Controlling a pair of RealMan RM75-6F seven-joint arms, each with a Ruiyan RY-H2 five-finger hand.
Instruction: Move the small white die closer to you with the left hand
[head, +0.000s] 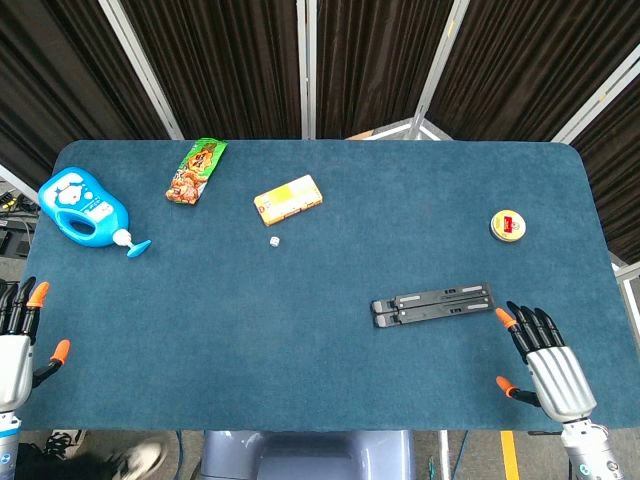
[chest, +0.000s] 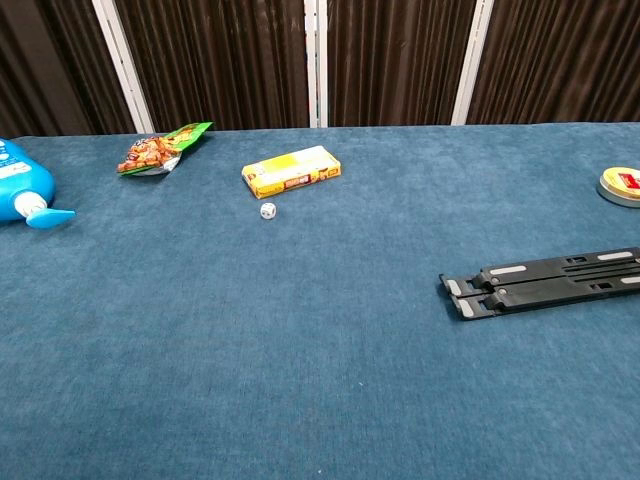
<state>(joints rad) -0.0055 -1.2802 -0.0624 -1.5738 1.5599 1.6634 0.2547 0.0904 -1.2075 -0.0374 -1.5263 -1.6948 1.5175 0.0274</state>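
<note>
The small white die (head: 274, 241) lies on the blue table (head: 300, 340), just in front of the yellow box (head: 287, 199); the chest view shows the die (chest: 268, 211) below the same box (chest: 292, 172). My left hand (head: 18, 335) is raised over the table's near left edge, fingers apart and holding nothing, far from the die. At the near right corner my right hand (head: 545, 362) is held up open and empty. Neither hand shows in the chest view.
A blue bottle (head: 85, 211) lies at the far left, a snack packet (head: 195, 170) behind it. A black folding stand (head: 433, 304) lies near my right hand. A round tin (head: 508, 225) sits far right.
</note>
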